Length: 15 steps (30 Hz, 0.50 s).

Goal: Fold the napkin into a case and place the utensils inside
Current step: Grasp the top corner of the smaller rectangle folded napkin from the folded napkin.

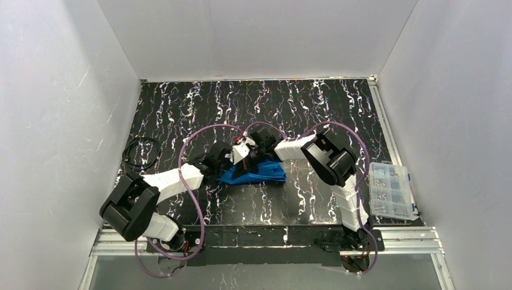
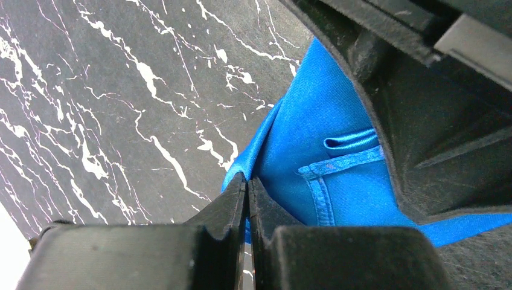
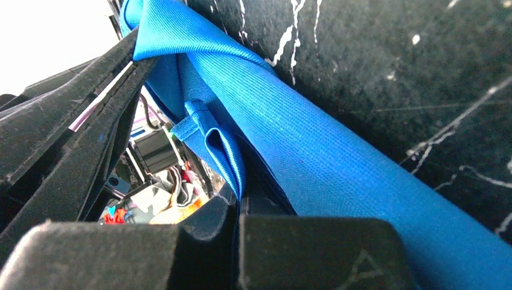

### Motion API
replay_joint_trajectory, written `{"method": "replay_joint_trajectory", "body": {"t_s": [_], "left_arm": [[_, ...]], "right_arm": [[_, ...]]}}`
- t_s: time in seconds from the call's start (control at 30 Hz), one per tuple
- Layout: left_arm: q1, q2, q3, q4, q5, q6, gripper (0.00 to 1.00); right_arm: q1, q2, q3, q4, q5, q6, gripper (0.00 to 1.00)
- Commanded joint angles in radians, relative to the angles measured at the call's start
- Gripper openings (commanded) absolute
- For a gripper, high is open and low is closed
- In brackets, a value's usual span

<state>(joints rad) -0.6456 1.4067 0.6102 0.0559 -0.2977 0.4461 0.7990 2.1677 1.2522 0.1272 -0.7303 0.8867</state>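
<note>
Folding step underway, case not formed yet. The napkin (image 1: 256,172) is bunched mid-frame in the top view, on the black, white-veined table (image 1: 181,109). The left claw (image 2: 247,181) is pressed together, pinching a cloth corner; the right claw (image 3: 236,202) pinches a hemmed fold. Cloth is fine-woven, slightly shiny, limp. Next probably: carry both edges over evenly and lay flat. Cutlery not visible.

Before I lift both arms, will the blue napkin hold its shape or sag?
Probably sag: the napkin drapes in soft folds and bunches where the right pincer nips it. Likely light, since the left pincer holds it by a thin edge. Its sheen hints the layers could slide apart.
</note>
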Motion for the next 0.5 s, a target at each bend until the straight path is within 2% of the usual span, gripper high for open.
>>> {"method": "replay_joint_trajectory", "body": {"t_s": [0.0,0.27,0.4,0.47], "left_arm": [[-0.005,-0.042,0.024,-0.003,0.012,-0.003,0.00],[-0.008,-0.058,0.011,-0.002,0.037,-0.009,0.00],[-0.008,-0.064,0.004,0.000,0.040,-0.019,0.00],[-0.009,-0.068,0.001,-0.001,0.045,-0.022,0.00]], "right_arm": [[0.003,0.030,0.041,-0.150,0.007,-0.060,0.01],[0.009,0.035,0.127,-0.234,0.000,-0.070,0.01],[0.023,0.042,0.148,-0.226,-0.015,-0.060,0.01],[0.025,0.039,0.136,-0.168,-0.029,-0.033,0.01]]}}
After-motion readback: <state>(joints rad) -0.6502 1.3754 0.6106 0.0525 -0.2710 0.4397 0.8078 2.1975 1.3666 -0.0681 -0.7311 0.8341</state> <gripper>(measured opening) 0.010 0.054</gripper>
